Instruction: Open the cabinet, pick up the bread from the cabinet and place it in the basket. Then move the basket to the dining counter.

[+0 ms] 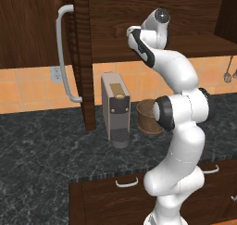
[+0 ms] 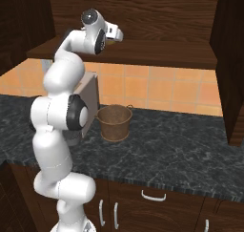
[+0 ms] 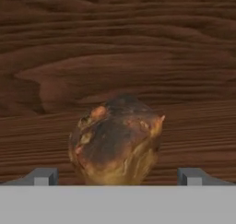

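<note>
- You find the cabinet (image 1: pixel 76 57) already open, its door swung out edge-on toward the left base camera, the long silver handle (image 1: pixel 65 53) facing left
- The bread (image 3: pixel 115 140) sits on the cabinet shelf (image 2: pixel 157 52), directly ahead of the claw (image 3: pixel 117 177) and centred between its two fingertips (image 3: pixel 44 176)
- The claw stands wide: both tips are apart from the crust on either side, nothing held
- Step in hand, as you would judge it: closing in on the bread for the grasp. Advance straight along the shelf until the tips flank the widest part of the bun, then close gently; the crust is lumpy, so a low, centred grip should hold best
- Keep the tips just clear of the shelf board to avoid scraping
- Arm pose: raised high, elbow folded, wrist levelled into the shelf opening above the bench (image 1: pixel 41 145)
- The basket (image 2: pixel 114 122) waits below on the black bench beside the coffee machine (image 1: pixel 115 108), upright and open
</note>
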Robot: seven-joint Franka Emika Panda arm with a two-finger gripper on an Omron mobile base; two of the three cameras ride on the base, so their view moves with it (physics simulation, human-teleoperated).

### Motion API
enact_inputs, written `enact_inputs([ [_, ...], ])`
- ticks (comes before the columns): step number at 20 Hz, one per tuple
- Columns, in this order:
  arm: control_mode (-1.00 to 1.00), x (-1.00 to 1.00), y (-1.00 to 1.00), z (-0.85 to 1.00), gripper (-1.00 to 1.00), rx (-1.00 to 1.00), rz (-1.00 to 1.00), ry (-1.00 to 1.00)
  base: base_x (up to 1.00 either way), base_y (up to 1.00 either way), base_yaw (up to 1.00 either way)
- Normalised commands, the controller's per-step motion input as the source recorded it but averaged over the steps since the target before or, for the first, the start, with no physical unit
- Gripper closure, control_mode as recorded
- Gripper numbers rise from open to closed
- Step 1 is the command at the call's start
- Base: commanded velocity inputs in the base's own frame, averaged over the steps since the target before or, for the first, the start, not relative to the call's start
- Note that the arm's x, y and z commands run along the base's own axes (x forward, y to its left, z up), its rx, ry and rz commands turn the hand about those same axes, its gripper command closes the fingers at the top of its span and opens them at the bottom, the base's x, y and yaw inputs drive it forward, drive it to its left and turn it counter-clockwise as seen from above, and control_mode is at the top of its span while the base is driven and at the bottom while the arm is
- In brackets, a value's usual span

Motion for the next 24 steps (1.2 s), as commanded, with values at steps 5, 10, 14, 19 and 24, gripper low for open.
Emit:
enact_inputs([
  [5, -1.00, 0.32, 0.01, -0.01, -1.00, 0.00, 0.00, 0.01, 0.00, 0.00, 0.00],
  [10, -1.00, 0.35, 0.00, -0.08, -1.00, 0.00, 0.00, 0.03, 0.00, 0.00, 0.00],
  [14, -1.00, 0.11, 0.00, -0.23, -1.00, 0.00, 0.00, 0.00, 0.00, 0.00, 0.00],
  [19, -1.00, -0.10, -0.14, -0.25, 1.00, 0.00, 0.01, -0.02, 0.00, 0.00, 0.00],
  [24, -1.00, -1.00, -0.50, -0.33, 1.00, 0.00, 0.05, -0.24, 0.00, 0.00, 0.00],
])
